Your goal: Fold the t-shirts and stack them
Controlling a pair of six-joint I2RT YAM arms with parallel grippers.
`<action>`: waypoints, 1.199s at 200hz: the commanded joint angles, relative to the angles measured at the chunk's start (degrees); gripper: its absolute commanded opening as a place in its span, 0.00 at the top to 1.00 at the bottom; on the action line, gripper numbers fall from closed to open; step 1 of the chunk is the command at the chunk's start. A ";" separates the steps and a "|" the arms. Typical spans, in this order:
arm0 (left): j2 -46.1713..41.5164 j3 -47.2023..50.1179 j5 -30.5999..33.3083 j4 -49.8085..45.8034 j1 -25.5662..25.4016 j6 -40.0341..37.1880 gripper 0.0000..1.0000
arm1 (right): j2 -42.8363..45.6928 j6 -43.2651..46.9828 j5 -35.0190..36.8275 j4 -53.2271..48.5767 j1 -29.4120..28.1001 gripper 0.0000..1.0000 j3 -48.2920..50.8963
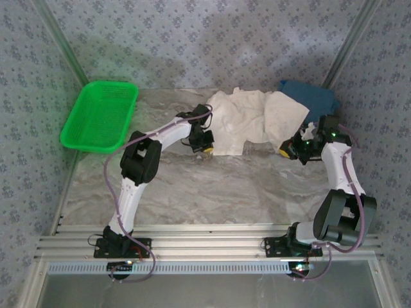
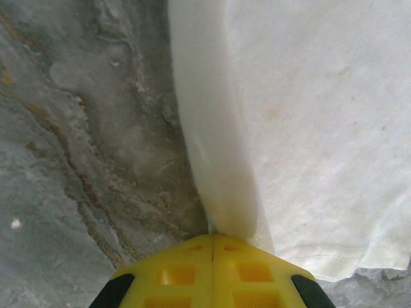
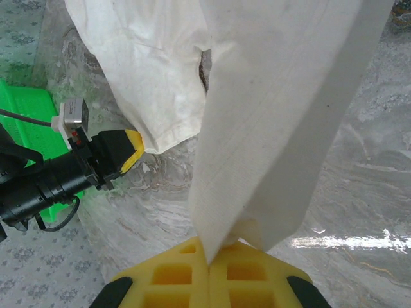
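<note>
Two t-shirts at the far side of the bench (image 1: 212, 186): cream-white t-shirt (image 1: 247, 119) crumpled across the middle, dark blue t-shirt (image 1: 314, 96) bunched just behind its right end. At the cream shirt's near-left edge, left end effector (image 2: 212, 240) pressed together on a fold of cloth, pinching it right at the yellow tips; in the wrist view, fold running straight away from the tips, rest of the shirt flat to the right of it, bare marbled bench to the left. At the near-right corner, right end effector (image 3: 209, 247) likewise clamped on cream cloth; pinched strip stretched away from the tips and held clear of the bench beneath. Between the two grips, shirt slack and rumpled on the surface. Green basket (image 1: 99, 115) at the far left, well apart from both shirts.
</note>
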State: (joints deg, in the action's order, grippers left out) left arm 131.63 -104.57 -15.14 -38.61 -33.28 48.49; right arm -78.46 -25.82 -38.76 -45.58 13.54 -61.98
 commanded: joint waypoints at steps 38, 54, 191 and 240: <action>-13.11 9.20 2.81 1.05 6.28 -2.42 1.00 | -1.33 0.51 -0.82 0.06 1.02 1.00 -2.68; -17.00 11.35 3.44 0.73 8.09 -2.80 1.00 | -1.84 0.52 -0.88 -0.11 1.36 1.00 -4.42; -32.20 -18.88 2.64 -10.60 25.57 -9.09 1.00 | -13.96 -21.02 -7.10 18.84 1.72 1.00 -41.13; -15.23 -63.61 -3.18 -18.03 29.71 -4.70 1.00 | -19.02 -27.79 -7.38 19.54 -0.29 1.00 -62.29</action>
State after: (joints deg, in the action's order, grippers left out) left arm 109.43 -153.64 -13.80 -50.57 -5.98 41.23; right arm -96.68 -48.80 -44.64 -28.45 14.24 -115.22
